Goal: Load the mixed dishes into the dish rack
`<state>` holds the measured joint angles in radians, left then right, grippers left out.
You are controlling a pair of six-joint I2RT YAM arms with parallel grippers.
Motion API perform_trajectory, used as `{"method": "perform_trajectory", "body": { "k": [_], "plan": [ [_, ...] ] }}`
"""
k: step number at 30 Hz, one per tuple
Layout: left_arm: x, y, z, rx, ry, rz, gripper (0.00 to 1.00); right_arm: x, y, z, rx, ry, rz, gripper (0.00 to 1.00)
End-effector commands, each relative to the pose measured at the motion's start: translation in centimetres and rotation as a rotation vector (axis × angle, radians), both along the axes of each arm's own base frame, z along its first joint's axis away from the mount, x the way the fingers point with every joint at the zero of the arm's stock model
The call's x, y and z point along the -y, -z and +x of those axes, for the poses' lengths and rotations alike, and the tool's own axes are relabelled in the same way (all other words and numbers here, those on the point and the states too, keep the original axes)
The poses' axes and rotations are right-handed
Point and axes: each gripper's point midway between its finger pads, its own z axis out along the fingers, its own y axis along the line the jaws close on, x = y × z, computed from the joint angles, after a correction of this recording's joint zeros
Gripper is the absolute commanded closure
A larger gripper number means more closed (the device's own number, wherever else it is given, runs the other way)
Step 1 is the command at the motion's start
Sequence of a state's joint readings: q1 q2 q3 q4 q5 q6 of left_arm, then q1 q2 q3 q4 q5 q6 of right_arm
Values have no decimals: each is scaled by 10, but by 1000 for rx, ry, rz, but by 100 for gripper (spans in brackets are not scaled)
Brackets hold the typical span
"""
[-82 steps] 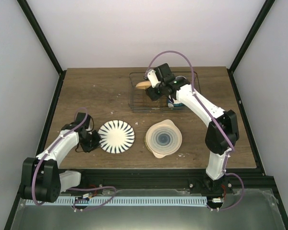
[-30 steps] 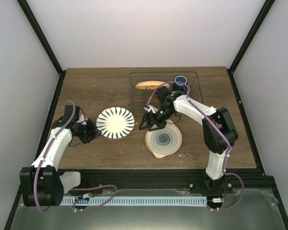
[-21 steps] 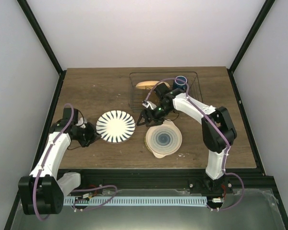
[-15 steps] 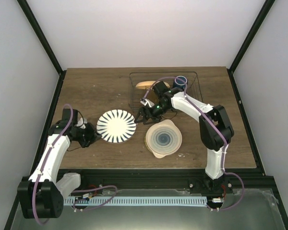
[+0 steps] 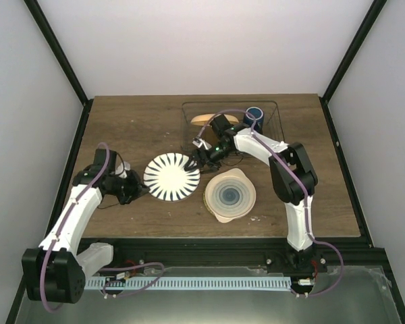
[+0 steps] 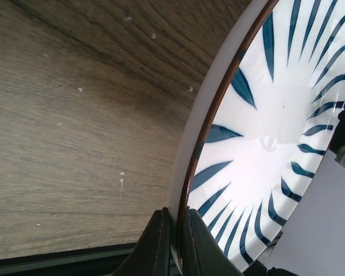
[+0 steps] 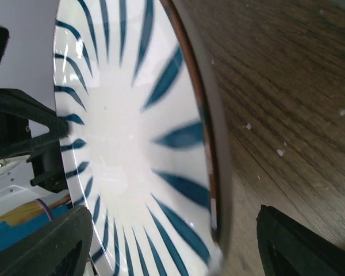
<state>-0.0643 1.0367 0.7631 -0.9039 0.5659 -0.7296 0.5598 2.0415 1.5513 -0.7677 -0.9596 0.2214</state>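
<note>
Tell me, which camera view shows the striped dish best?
The top external view: the whole striped dish shows there, with its full ring of stripes. The left wrist view shows only one side of it, with the rim pinched by the left gripper. The right wrist view shows part of its inside and rim, close up.

Left end effector [image 6: 175, 233] clamped, right end effector [image 5: 198, 157] spread.

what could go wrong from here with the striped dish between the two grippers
The left gripper pinches only the thin rim of the striped dish, so it might slip or tip.
The right gripper is open astride the opposite rim; closing off-centre could twist the dish.
The ringed plate and the dish rack lie close by, so a swing might knock them.
</note>
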Motion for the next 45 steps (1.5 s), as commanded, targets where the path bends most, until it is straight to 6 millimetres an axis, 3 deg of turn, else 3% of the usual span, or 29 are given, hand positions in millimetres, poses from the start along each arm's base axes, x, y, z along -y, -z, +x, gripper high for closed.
{"method": "perform_trajectory", "body": {
  "k": [1, 4, 10, 15, 21, 23, 28, 32, 36, 41, 45],
  "plan": [
    [27, -41, 29, 165, 99, -106, 100, -14, -20, 9, 31, -33, 94, 23],
    [34, -42, 33, 168, 122, -117, 100, -19, -31, 10, 48, -51, 138, 34],
    [36, -45, 42, 191, 133, -120, 100, -24, -54, 6, 62, -95, 233, 78],
    [38, -44, 50, 207, 147, -111, 100, -25, -64, 4, 68, -119, 268, 98],
    [38, -41, 59, 215, 157, -85, 99, -27, -74, 11, 114, -123, 259, 99],
    [37, -39, 61, 213, 161, -77, 92, -28, -80, 17, 152, -118, 249, 99],
    [37, -36, 63, 203, 170, -65, 65, -27, -104, 37, 276, -107, 237, 99],
    [36, -38, 64, 205, 190, -48, 40, -21, -134, 60, 400, -70, 231, 99],
    [30, -55, 74, 256, 227, 24, 2, -6, -158, 87, 574, -18, 141, 99],
    [6, -71, 102, 289, 209, 191, 0, 18, -179, 105, 769, 33, 34, 99],
    [-6, -78, 132, 320, 169, 216, 0, 39, -195, 113, 964, 66, -60, 99]
  ]
}}
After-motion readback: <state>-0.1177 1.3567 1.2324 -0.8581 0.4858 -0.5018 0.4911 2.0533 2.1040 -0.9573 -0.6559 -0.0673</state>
